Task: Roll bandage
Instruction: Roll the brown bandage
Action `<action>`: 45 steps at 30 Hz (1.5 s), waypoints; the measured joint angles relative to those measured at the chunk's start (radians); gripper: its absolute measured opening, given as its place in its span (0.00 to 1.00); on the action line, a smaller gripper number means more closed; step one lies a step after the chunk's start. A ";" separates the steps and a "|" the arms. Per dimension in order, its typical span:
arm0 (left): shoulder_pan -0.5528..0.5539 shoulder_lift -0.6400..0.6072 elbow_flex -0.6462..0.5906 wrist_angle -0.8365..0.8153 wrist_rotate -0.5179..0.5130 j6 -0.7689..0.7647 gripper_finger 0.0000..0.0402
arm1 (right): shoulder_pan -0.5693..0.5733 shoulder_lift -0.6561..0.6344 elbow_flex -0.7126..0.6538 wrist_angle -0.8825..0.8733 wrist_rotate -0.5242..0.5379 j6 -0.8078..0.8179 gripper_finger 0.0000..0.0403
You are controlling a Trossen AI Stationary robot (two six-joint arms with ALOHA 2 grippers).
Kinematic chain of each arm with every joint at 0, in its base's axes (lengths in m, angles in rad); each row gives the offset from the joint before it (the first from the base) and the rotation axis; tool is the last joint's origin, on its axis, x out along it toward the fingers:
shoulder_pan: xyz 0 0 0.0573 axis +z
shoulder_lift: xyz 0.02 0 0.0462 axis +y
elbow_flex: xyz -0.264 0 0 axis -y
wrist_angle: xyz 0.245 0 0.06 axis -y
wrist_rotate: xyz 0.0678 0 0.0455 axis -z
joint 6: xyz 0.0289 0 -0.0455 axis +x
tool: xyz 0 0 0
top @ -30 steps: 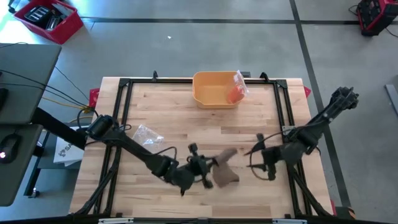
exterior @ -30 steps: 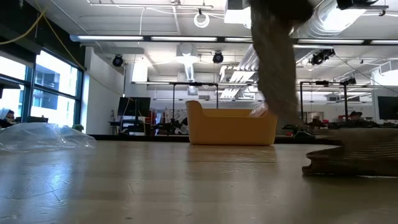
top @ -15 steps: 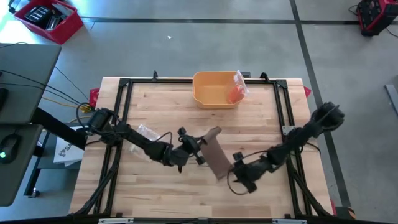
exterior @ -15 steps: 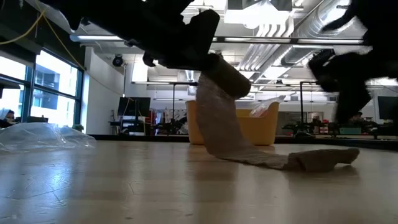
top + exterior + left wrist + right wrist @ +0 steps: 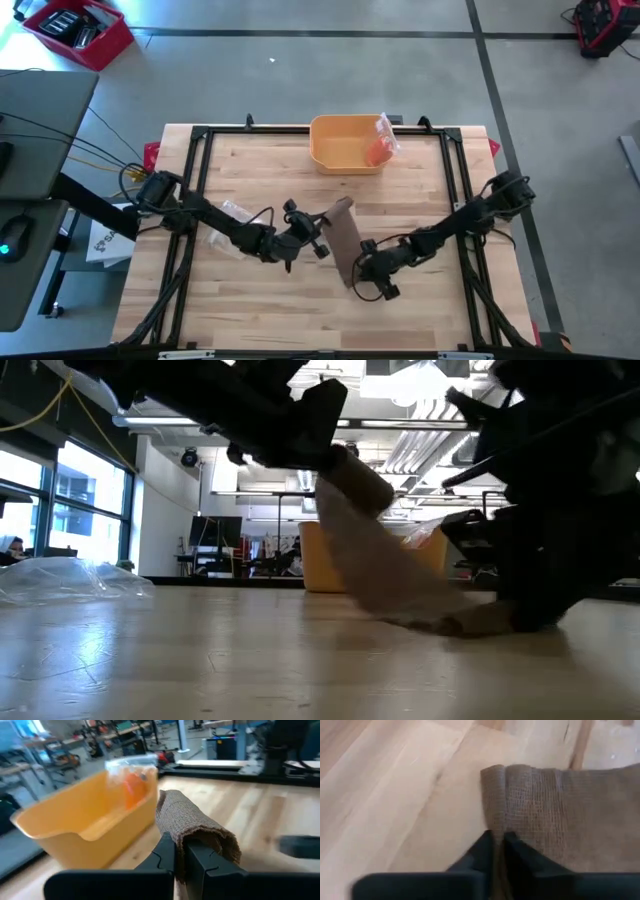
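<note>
From above, the brown bandage (image 5: 340, 240) stretches across the middle of the worktop (image 5: 260, 320), the left tool (image 5: 322, 228) clamped on its rolled upper end, the right tool (image 5: 357, 272) pinching its lower end. A yellow bin (image 5: 345, 143) sits at the far edge. Level view: the bandage slopes down to the wood. Each wrist view shows fingers (image 5: 172, 857) closed on cloth.

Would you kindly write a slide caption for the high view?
Both hands pinch the brown bandage mid-table: left hand at its rolled end, right hand at its loose end.
</note>
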 joint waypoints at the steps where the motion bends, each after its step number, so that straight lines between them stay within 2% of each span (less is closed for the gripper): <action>1: 0.004 -0.010 0.000 -0.003 -0.012 0.018 0.02 | 0.025 -0.016 -0.001 -0.011 0.013 0.018 0.04; 6: 0.026 -0.087 0.000 -0.083 -0.009 0.066 0.01 | 0.239 -0.160 -0.012 -0.127 0.039 0.224 0.01; 9: 0.039 -0.135 0.000 -0.179 -0.006 0.067 0.01 | 0.415 -0.263 -0.007 -0.113 0.165 0.385 0.01; 13: 0.046 -0.199 0.000 -0.256 -0.005 0.070 0.01 | 0.648 -0.310 0.055 -0.141 0.370 0.550 0.00; 18: 0.045 -0.282 0.001 -0.341 0.051 0.089 0.01 | 0.825 -0.277 0.257 -0.299 0.556 0.633 0.00; 23: 0.043 -0.322 0.001 -0.404 0.274 0.025 0.01 | 0.915 -0.232 0.573 -0.668 0.794 0.586 0.00; 28: -0.009 -0.248 0.001 -0.408 0.425 -0.103 0.01 | 0.894 -0.227 0.859 -1.098 1.036 0.580 0.00; 32: -0.080 -0.141 0.001 -0.353 0.514 -0.206 0.01 | 0.808 -0.227 1.073 -1.401 1.115 0.580 0.00; 38: -0.230 -0.013 0.033 -0.161 0.648 -0.315 0.01 | 0.567 -0.229 1.286 -1.735 1.099 0.552 0.00; 41: -0.305 0.033 0.086 -0.083 0.655 -0.336 0.01 | 0.410 -0.242 1.309 -1.734 1.068 0.427 0.00; 45: -0.388 0.069 0.173 -0.009 0.641 -0.309 0.01 | 0.181 -0.248 1.309 -1.695 0.941 0.243 0.00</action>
